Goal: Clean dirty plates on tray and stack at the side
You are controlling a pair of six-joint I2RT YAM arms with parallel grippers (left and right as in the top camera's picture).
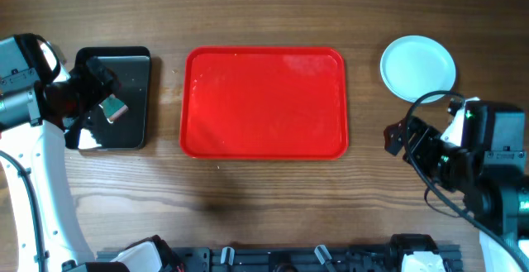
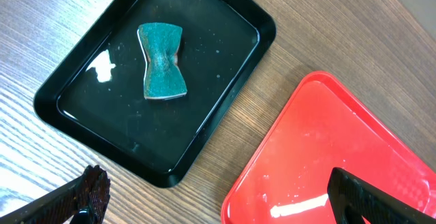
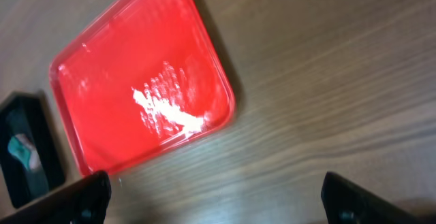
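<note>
- View from overhead: one or more plates sit on the table (image 1: pixel 264 198) just beyond the right gripper (image 1: pixel 405 140). The tray (image 1: pixel 264 102) lies bare between both arms. The left gripper (image 1: pixel 92 98) hangs over the black tray (image 1: pixel 136 65), close to the sponge (image 1: pixel 113 109). Only this view shows a whole plate, and the number of plates cannot be told.
- Left wrist: the fingers (image 2: pixel 85 193) are spread wide with nothing between them. The sponge lies ahead of them, clearly apart, a gap that the overhead view leaves unclear.
- Right wrist: the jaws are wide and empty. A pale glossy streak (image 3: pixel 167 108) marks the tray ahead, unseen from above. Only a plate's edge shows in this frame, so a careless swing of this arm could probably knock it.
</note>
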